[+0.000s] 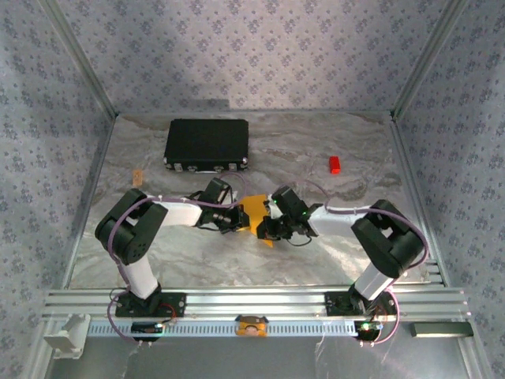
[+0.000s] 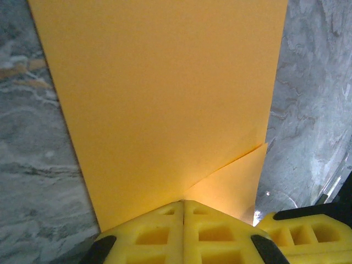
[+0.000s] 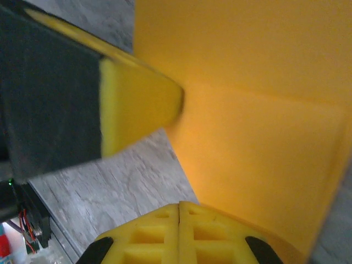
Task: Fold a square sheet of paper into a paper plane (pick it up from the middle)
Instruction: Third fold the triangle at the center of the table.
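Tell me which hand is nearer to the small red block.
Right. The right hand is right of the orange paper, the red block farther back on its right; the left hand is left of the paper.

The sheet of paper [image 1: 254,212] [image 2: 165,99] [image 3: 247,110] is thin, plain and bright orange-yellow, with no print on it. It lies near the middle of the marbled grey table [image 1: 316,150], a little toward the near side, and from above it shows as a small angular patch, partly covered. In the left wrist view its broad face is smooth and flat with straight, clean long edges. A small triangular flap is folded over at one near corner, its edge running diagonally. In the right wrist view a straight crease crosses the face.
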